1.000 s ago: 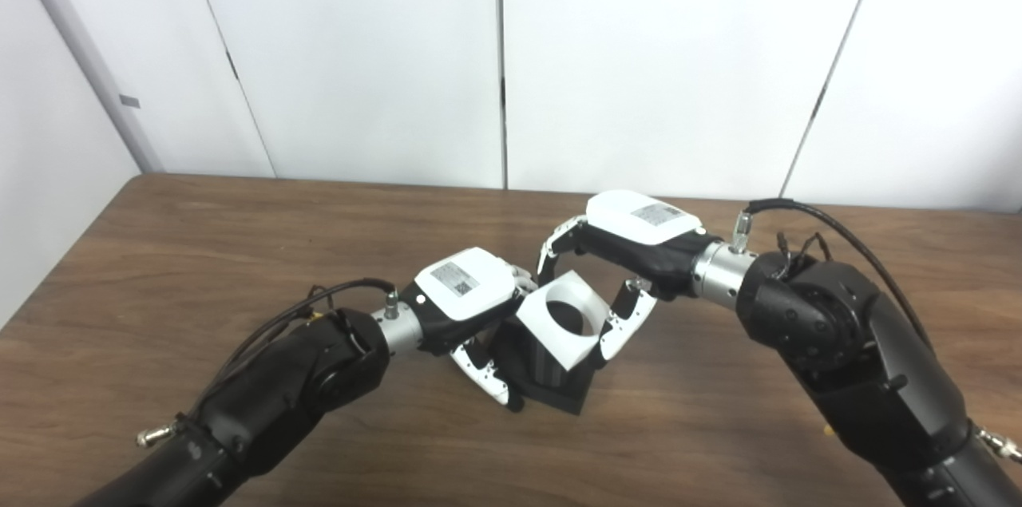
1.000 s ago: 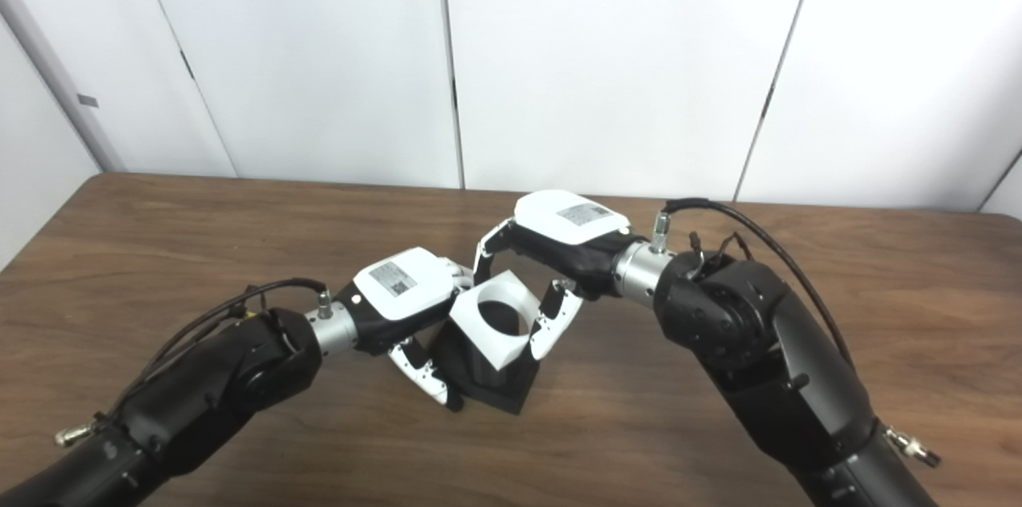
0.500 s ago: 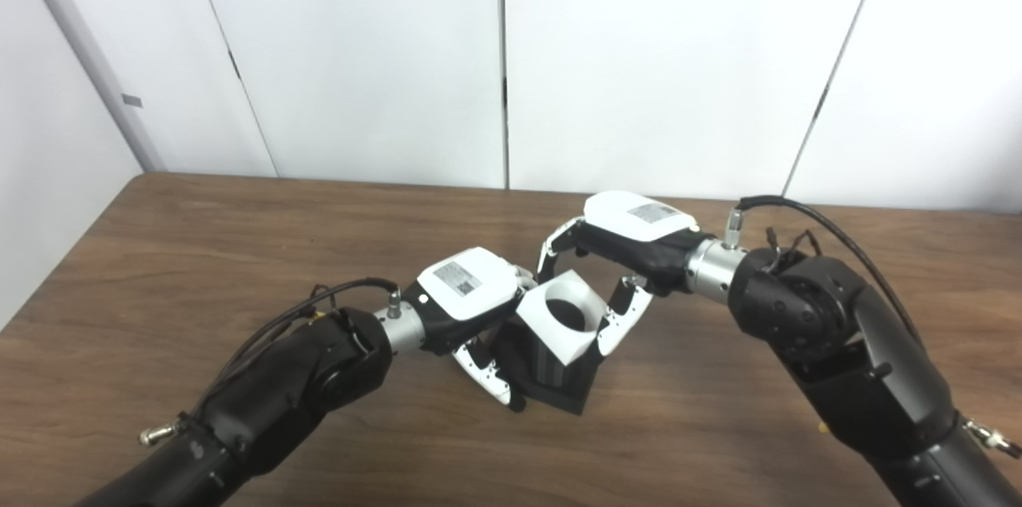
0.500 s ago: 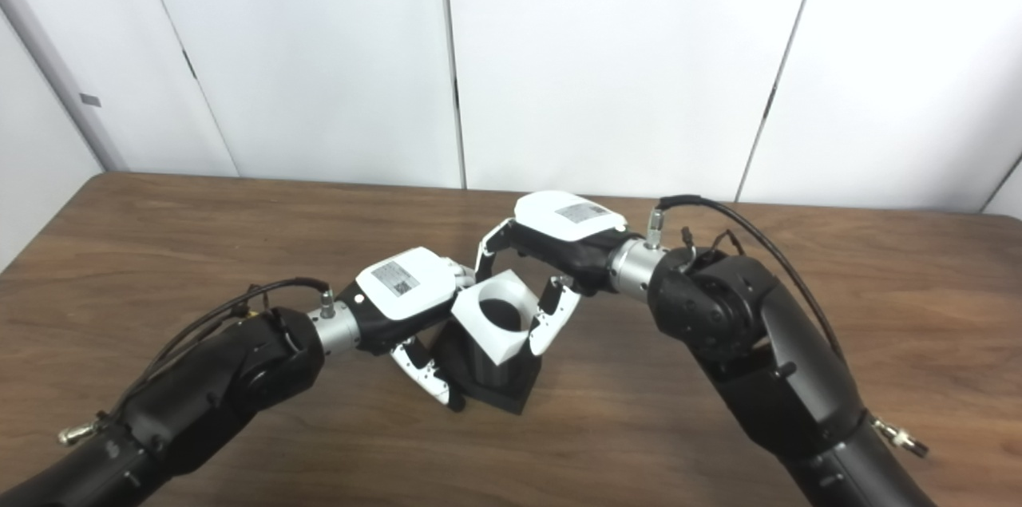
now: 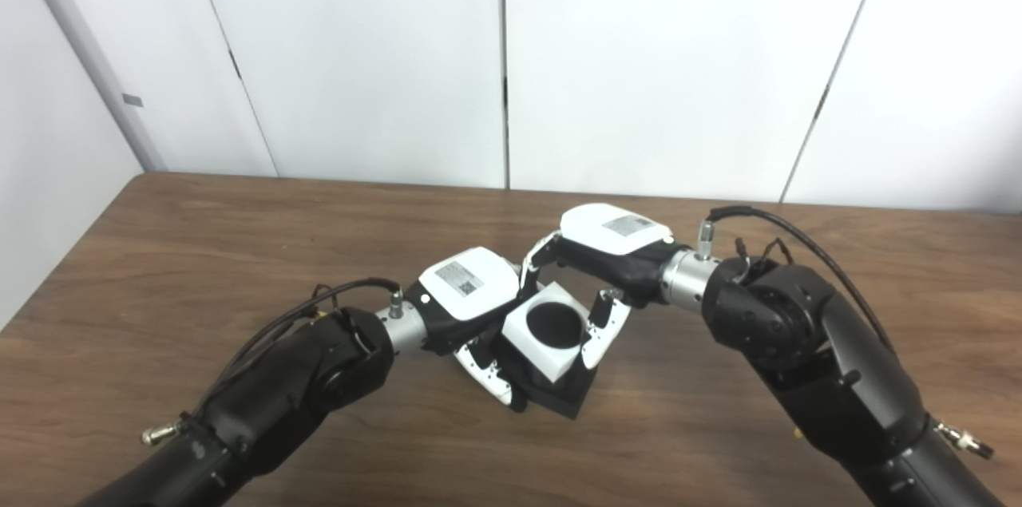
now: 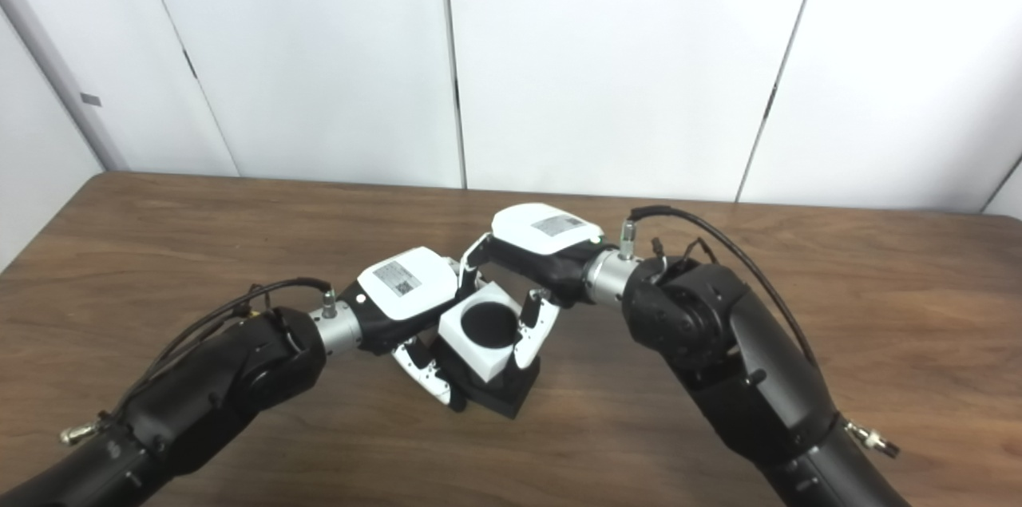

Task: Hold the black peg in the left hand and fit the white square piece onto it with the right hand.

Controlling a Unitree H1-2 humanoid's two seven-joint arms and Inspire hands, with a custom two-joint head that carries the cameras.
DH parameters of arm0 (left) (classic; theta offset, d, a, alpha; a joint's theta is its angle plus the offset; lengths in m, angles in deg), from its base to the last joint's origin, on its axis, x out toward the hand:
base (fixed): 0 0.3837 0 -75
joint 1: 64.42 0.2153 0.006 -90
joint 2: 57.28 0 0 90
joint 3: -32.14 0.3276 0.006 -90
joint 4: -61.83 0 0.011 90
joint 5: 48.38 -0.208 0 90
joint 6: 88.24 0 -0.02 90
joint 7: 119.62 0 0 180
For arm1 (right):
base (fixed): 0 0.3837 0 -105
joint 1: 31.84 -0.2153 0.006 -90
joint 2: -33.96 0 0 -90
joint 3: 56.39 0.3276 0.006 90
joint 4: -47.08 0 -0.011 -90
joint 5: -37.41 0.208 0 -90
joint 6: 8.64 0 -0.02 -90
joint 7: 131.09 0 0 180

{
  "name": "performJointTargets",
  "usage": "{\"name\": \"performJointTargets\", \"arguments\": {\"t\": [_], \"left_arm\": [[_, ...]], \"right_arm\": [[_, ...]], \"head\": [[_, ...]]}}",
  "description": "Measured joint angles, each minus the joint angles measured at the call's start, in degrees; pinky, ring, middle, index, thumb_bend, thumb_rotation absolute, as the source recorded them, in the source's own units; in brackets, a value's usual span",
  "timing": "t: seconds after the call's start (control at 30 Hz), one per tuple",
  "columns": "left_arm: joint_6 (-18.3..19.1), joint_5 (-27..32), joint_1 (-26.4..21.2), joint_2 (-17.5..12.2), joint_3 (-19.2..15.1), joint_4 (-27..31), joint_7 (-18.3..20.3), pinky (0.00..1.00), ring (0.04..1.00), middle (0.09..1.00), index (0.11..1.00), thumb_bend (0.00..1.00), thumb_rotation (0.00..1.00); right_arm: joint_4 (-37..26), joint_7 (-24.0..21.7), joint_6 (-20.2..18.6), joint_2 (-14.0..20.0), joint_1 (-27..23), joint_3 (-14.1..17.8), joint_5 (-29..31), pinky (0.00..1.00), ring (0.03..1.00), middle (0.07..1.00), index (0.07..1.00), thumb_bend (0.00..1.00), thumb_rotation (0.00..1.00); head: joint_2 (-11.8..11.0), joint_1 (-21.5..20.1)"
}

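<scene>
Near the middle of the brown wood-grain surface (image 5: 200,251), both arms meet over the work. The left robot hand (image 5: 471,303) is wrapped around the black plastic peg with its square base (image 5: 559,395); its white-tipped fingers (image 5: 487,367) curl down the near side, so the peg is pinned and cannot slide or twist when it is pushed from above. The base appears to rest on the surface, though the left robot hand hides its near-left corner, so I cannot be sure it sits flat.

The right robot hand (image 5: 607,255) is clamped on the white square block with a round hole (image 5: 544,329), gripping it across 2 opposite sides, the far and the near one. That side grip leaves the top face and the hole free, which is why the dark top of the peg shows filling the hole. The block sits low over the peg, close above the black base, and looks roughly level with only a slight tilt.

My judgement is that the fitting is nearly done: the peg has entered the hole and what remains is a short, straight press down until the block seats on the base. The risk is jamming if the block tips while it is pushed.
</scene>
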Motion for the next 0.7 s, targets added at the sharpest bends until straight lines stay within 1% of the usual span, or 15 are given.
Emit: {"name": "performJointTargets", "arguments": {"t": [0.1, 0.2, 0.23, 0.27, 0.3, 0.33, 0.4, 0.53, 0.67, 0.7], "left_arm": [[0.1, 0.0, 0.0, 0.0, 0.0, 0.0, 0.0, 0.82, 0.861, 0.823, 0.489, 0.52, 0.08], [0.1, 0.0, 0.0, 0.0, 0.0, 0.0, 0.0, 0.82, 0.856, 0.82, 0.489, 0.52, 0.08], [0.1, 0.0, 0.0, 0.0, 0.0, 0.0, 0.0, 0.81, 0.853, 0.82, 0.489, 0.52, 0.08], [0.1, 0.0, 0.0, 0.0, 0.0, 0.0, 0.0, 0.81, 0.85, 0.821, 0.489, 0.52, 0.08], [0.1, 0.0, 0.0, 0.0, 0.0, 0.0, 0.0, 0.81, 0.841, 0.819, 0.49, 0.52, 0.08], [0.1, 0.0, 0.0, 0.0, 0.0, 0.0, 0.0, 0.82, 0.839, 0.819, 0.49, 0.52, 0.08], [0.1, -0.1, 0.0, 0.0, 0.0, 0.1, 0.0, 0.82, 0.836, 0.819, 0.49, 0.52, 0.08], [0.1, -0.2, 0.0, 0.0, 0.0, 0.1, 0.0, 0.82, 0.832, 0.824, 0.49, 0.52, 0.08], [0.1, -0.2, 0.1, 0.0, -0.1, 0.1, 0.0, 0.82, 0.831, 0.824, 0.489, 0.52, 0.08], [0.1, -0.2, 0.1, 0.0, -0.1, 0.1, 0.0, 0.82, 0.832, 0.824, 0.488, 0.52, 0.08]], "right_arm": [[0.0, -0.2, 0.0, 0.0, 0.0, -0.3, -0.4, 0.73, 0.828, 0.751, 0.481, 0.52, 0.14], [-0.1, -2.1, -0.7, 0.0, -0.7, -0.3, -0.4, 0.73, 0.828, 0.761, 0.491, 0.52, 0.16], [-0.1, -2.9, -1.1, 0.0, -1.0, -0.3, -0.3, 0.72, 0.828, 0.766, 0.562, 0.68, 0.25], [-0.2, -3.4, -1.3, 0.0, -1.2, -0.3, -0.3, 0.72, 0.829, 0.774, 0.629, 0.81, 0.33], [-0.2, -3.9, -1.4, 0.0, -1.3, -0.3, -0.3, 0.72, 0.828, 0.779, 0.678, 0.88, 0.37], [-0.3, -4.3, -1.5, 0.1, -1.4, -0.3, -0.4, 0.72, 0.828, 0.781, 0.699, 0.91, 0.38], [-0.6, -4.8, -1.9, 0.2, -1.4, -0.3, -0.1, 0.72, 0.829, 0.785, 0.722, 0.93, 0.39], [-0.8, -5.1, -2.5, 0.2, -1.3, -0.2, 0.0, 0.7, 0.823, 0.792, 0.733, 0.95, 0.38], [-0.9, -5.2, -2.9, 0.3, -1.3, -0.2, 0.0, 0.7, 0.838, 0.884, 0.747, 0.95, 0.35], [-0.9, -5.2, -3.0, 0.3, -1.3, -0.2, 0.0, 0.7, 0.837, 0.895, 0.748, 0.95, 0.35]], "head": [[0.1, 0.0], [0.2, 0.0], [0.2, 0.0], [0.3, -0.1], [0.3, -0.3], [0.2, -0.3], [0.2, -0.3], [0.3, -0.4], [0.3, -0.4], [0.3, -0.4]]}}
